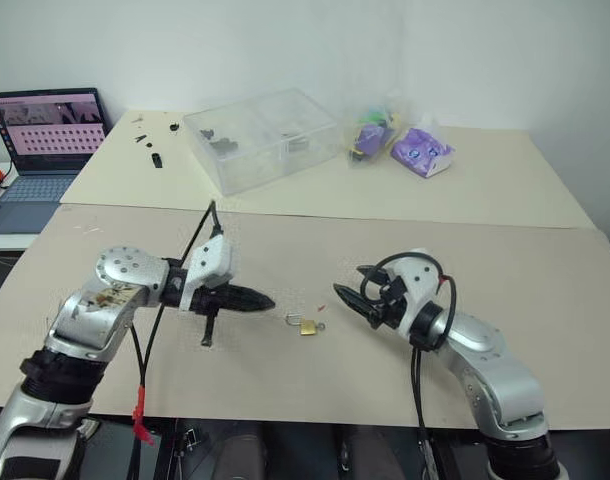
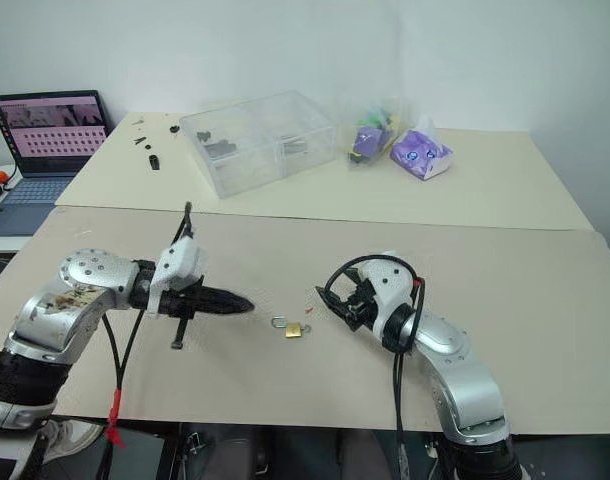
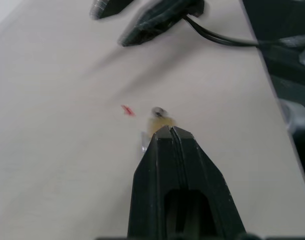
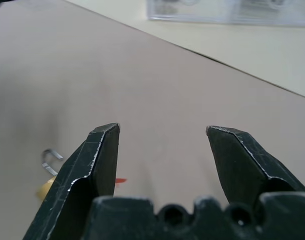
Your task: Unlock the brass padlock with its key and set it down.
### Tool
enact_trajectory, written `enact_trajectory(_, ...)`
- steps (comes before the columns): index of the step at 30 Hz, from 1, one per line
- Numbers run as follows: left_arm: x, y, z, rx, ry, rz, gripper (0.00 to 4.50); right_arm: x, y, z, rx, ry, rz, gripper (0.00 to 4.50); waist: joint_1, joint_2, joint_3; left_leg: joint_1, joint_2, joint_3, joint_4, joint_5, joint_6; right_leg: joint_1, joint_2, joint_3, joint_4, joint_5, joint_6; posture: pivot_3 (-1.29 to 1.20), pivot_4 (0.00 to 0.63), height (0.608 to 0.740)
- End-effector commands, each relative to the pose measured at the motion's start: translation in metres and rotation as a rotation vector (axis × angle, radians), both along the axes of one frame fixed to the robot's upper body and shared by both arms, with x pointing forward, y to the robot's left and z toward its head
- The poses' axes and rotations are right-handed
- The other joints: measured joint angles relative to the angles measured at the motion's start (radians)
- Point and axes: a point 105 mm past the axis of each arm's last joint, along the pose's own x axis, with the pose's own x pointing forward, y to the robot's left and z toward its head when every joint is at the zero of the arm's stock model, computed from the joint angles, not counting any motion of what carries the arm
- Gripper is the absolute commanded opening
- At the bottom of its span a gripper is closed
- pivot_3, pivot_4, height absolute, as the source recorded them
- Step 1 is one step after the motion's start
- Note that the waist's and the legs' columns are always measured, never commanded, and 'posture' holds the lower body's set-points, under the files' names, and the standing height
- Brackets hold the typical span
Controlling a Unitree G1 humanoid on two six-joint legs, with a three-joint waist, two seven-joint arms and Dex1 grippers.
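A clear plastic box point(image 1: 260, 137) is seen at the back of the counter point(image 1: 505, 290), its lid closed; small dark parts are lodged in its left compartments, and what lies in the others cannot be made out. To its right a clear bag with purple, yellow and green contents and a purple-and-white tissue pack are placed. A few small black bits point(image 1: 153, 142) are scattered to the left of the box, and an open laptop point(image 1: 40, 150) is set on a side desk at the far left.

The brass padlock point(image 1: 308, 326) is found lying flat on the near part of the counter, between the two tools and touched by neither. It is a tiny, shiny gold-yellow block with a thin silver shackle point(image 4: 50, 161), which appears swung open. A red speck point(image 3: 127, 110) lies just beside it. The key cannot be made out.

The left tool point(image 1: 266, 299) is pressed shut on nothing, pointed toward the padlock. The right tool point(image 4: 162, 132) is spread wide and empty, aimed at the padlock from the other side.
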Motion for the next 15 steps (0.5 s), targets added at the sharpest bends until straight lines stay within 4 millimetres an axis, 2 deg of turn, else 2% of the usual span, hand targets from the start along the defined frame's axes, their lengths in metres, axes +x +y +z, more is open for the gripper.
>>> enact_trajectory(1,0.038,0.043,0.027,-0.225,-0.093,0.453,0.00,0.016,-0.040,0.011,-0.118,-0.111,-0.267,3.30,0.000,0.000,0.000,0.000,0.000,0.000,0.000,0.000,0.000,0.000,0.000,0.000,0.000,0.000,0.000,0.00,0.150,0.726)
enact_trajectory(3,0.052,0.074,0.023,-0.269,-0.153,0.727,0.00,0.024,-0.062,0.011,-0.124,-0.137,-0.427,3.30,0.000,0.000,0.000,0.000,0.000,0.000,0.000,0.000,0.000,0.000,0.000,0.000,0.000,0.001,0.002,0.00,0.150,0.726)
enact_trajectory(7,0.058,0.111,0.000,-0.370,-0.137,1.034,0.00,0.032,-0.094,0.005,-0.095,-0.126,-0.627,3.30,-0.002,0.000,0.000,0.000,0.000,0.000,0.000,0.000,0.000,0.000,0.000,0.000,0.000,0.006,0.005,0.00,0.150,0.726)
enact_trajectory(11,0.062,0.134,-0.027,-0.355,-0.127,1.200,0.00,0.037,-0.106,-0.009,-0.184,-0.112,-0.649,3.30,-0.002,0.000,0.000,0.000,-0.001,0.000,0.000,0.000,0.000,0.001,0.000,0.000,0.000,0.009,0.002,0.00,0.150,0.726)
enact_trajectory(15,0.067,0.139,-0.030,-0.384,-0.147,1.245,0.00,0.039,-0.110,-0.014,-0.197,-0.103,-0.647,3.30,-0.001,0.000,0.000,0.000,-0.001,0.000,0.000,0.000,0.000,0.001,0.000,0.000,-0.001,0.009,0.002,0.00,0.150,0.726)
